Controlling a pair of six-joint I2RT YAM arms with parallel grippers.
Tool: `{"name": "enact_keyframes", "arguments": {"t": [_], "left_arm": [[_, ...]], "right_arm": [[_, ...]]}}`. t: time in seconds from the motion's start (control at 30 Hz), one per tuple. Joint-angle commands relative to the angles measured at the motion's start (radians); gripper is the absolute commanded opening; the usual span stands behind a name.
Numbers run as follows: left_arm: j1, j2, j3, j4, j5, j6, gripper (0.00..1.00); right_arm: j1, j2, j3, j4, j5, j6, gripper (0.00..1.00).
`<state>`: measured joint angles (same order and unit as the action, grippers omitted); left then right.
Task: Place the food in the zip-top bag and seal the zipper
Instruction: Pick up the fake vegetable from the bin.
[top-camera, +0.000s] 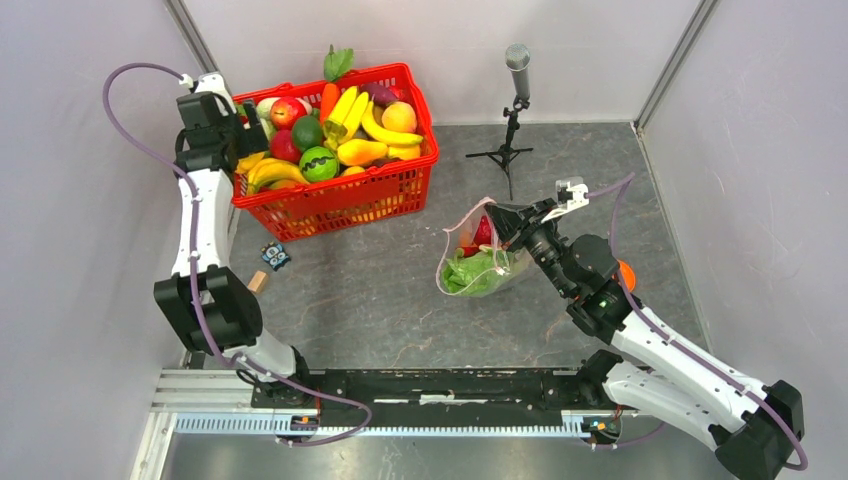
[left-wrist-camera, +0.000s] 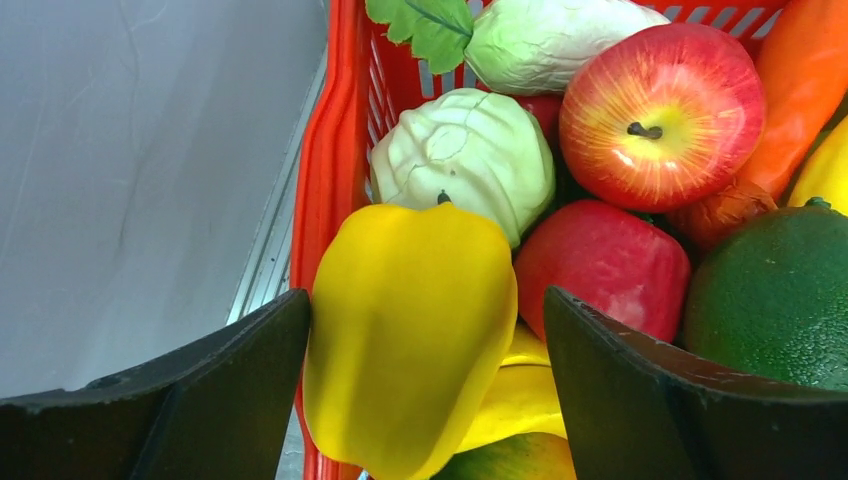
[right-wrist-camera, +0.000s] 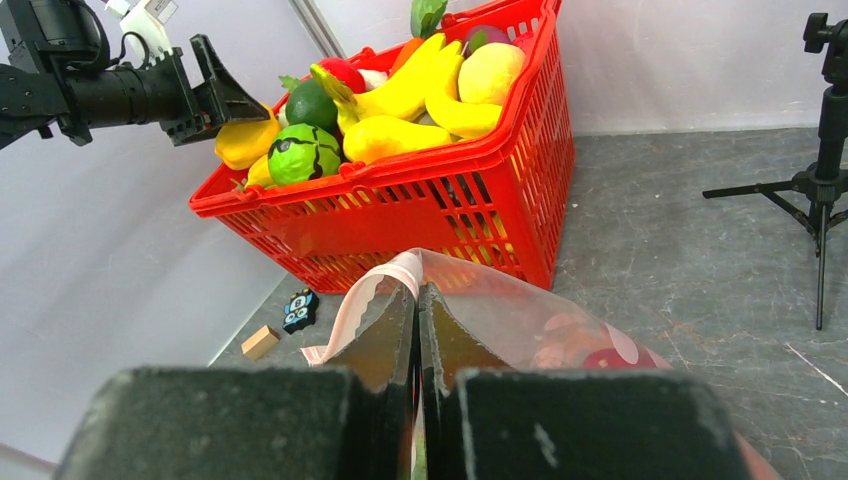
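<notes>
Top external: bag at 3 o'clock on worktop, cabbage inside, rim pinched by right fingers. Left fingers spread astride pepper in basket at 11 o'clock, apple nearby. Mic stand at 1 o'clock; bare worktop between basket and bag.

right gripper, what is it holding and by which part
The right gripper grips the zip-top bag by its rim, jaws shut at the zipper.

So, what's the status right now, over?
Left hand open, straddling yellow pepper in red basket. Right hand shut on bag rim. Cabbage inside, bag unsealed.
</notes>
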<state>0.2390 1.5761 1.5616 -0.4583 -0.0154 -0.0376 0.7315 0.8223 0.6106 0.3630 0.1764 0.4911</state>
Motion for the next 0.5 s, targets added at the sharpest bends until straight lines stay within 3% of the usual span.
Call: {"name": "enact_keyframes", "arguments": {"t": [0.0, 0.17, 0.27, 0.47], "left_arm": [[0.023, 0.026, 0.085, 0.000, 0.089, 0.054, 0.89], [0.028, 0.015, 0.045, 0.019, 0.116, 0.049, 0.80], [0.028, 0.030, 0.050, 0.004, 0.121, 0.053, 0.87], [0.028, 0.033, 0.033, 0.009, 0.089, 0.048, 0.89]], "right_arm": [[0.000, -0.003, 0.011, 0.048, 0.002, -0.006, 0.04], [-0.001, -0.008, 0.005, 0.047, 0.009, -0.005, 0.05], [-0.001, -0.006, 0.004, 0.047, 0.005, -0.003, 0.05], [-0.003, -0.009, 0.003, 0.045, 0.002, 0.000, 0.05]]}}
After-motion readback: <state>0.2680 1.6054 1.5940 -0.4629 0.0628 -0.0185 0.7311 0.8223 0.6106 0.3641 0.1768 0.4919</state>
